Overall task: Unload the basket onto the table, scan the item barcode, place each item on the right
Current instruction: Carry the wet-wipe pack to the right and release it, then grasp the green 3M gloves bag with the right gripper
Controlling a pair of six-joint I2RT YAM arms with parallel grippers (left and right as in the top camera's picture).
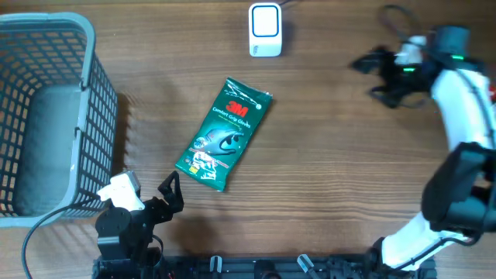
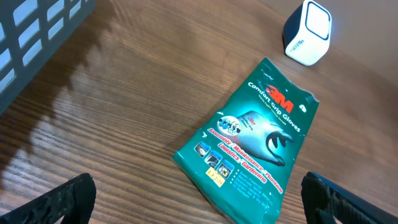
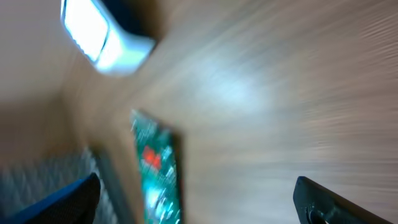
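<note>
Packet: a flat green plastic packet of gloves (image 1: 225, 133) with a red logo lies face up near the middle of your brown wooden table (image 1: 333, 170). It lies at a slant.
Left pincer: your left pincer (image 1: 151, 194) hovers above the table at the near edge. Its fingers are spread wide and hold nothing.
Packet and left pincer: the bottom end of the packet (image 2: 249, 140) is near this pincer but not touching it. Bare wood lies between them.
Right pincer: your right pincer (image 1: 370, 77) is far off on the right side, well apart from the packet. Its fingers are wide apart too, with nothing in them.
Right wrist view: it is blurry. You can just make out the packet (image 3: 155, 168) far ahead.
Scanner: a small white box with a blue-rimmed window (image 1: 265, 29) stands at the far edge, past the top end of the packet.
Basket: a grey plastic basket with slotted walls (image 1: 101, 101) stands on the left, just beside your left pincer.
</note>
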